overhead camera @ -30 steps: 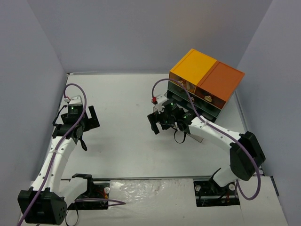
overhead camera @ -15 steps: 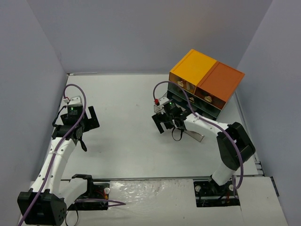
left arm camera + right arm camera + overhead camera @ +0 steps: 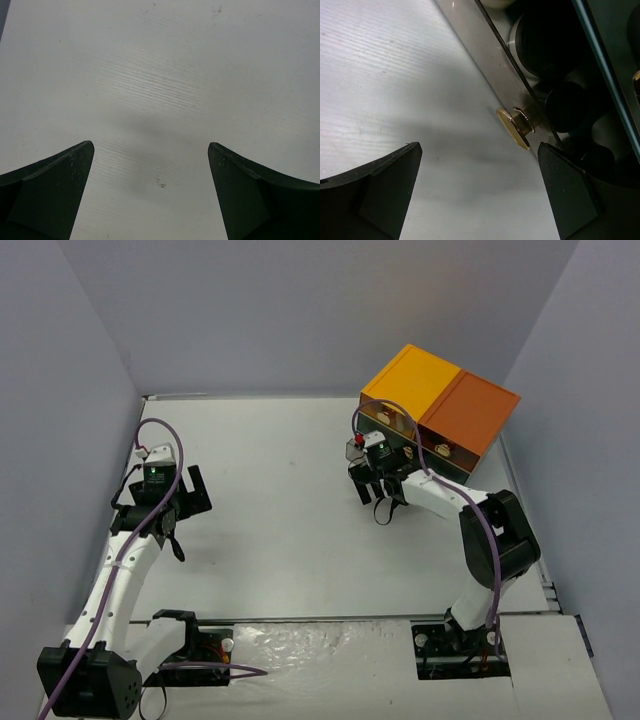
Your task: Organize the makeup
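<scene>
The round black jars (image 3: 547, 42) are sitting behind the gold drawer knob (image 3: 514, 129), just ahead of my wide-spread right claw (image 3: 479, 147), slightly rightward.

Behind the drawer box's (image 3: 441, 405) smoky drawer front (image 3: 472, 30), round black jars (image 3: 547, 40) show only dimly. A pale thing (image 3: 496, 2) beside them is cut off by the top edge. From above, the right arm (image 3: 440, 497) covers the box's lower drawers.

Behind the clear drawer front (image 3: 482, 47), at the upper right of the right wrist view, round black jars (image 3: 547, 42) sit close together. The biggest is uppermost, a smaller jar (image 3: 565, 106) just below it. Lower shapes are too dark to tell.
</scene>
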Motion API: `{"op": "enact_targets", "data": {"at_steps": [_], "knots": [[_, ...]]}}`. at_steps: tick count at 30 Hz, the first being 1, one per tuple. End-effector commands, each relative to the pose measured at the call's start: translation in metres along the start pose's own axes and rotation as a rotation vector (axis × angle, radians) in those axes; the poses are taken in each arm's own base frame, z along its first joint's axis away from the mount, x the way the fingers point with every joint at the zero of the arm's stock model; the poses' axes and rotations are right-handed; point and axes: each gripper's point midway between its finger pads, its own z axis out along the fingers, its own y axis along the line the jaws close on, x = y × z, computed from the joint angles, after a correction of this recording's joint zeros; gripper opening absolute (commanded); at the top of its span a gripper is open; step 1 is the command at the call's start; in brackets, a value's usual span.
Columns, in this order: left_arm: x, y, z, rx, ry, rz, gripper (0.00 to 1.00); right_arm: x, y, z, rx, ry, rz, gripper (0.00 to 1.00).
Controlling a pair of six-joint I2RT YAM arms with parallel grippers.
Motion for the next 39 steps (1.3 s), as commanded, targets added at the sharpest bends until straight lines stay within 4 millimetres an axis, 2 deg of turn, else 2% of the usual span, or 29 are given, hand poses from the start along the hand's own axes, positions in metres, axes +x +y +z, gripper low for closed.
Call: {"op": "enact_targets", "data": {"at_steps": [1,7,16,29,32,36,39], "knots": [[-0.024,-0.004,-0.006,0.021,-0.078,-0.009,0.97,-0.034,-0.023,0.009,0.109,-0.086,0.014,1.0],[-0.024,-0.004,-0.007,0.024,-0.08,-0.009,0.97,-0.036,-0.031,0.021,0.171,-0.096,0.038,1.0],[-0.026,-0.004,-0.009,0.026,-0.091,-0.012,0.97,-0.046,-0.063,0.012,0.345,-0.126,0.055,1.0],[-0.026,-0.002,-0.013,0.024,-0.099,-0.012,0.97,-0.037,-0.073,0.018,0.426,-0.102,-0.005,1.0],[-0.026,-0.003,-0.013,0.025,-0.1,-0.011,0.97,-0.04,-0.073,0.013,0.421,-0.115,0.001,1.0],[-0.026,-0.003,-0.013,0.029,-0.1,-0.011,0.97,-0.048,-0.069,-0.005,0.398,-0.149,0.02,1.0],[-0.026,-0.003,-0.014,0.026,-0.101,-0.011,0.97,-0.06,-0.063,-0.03,0.34,-0.2,0.054,1.0]]}}
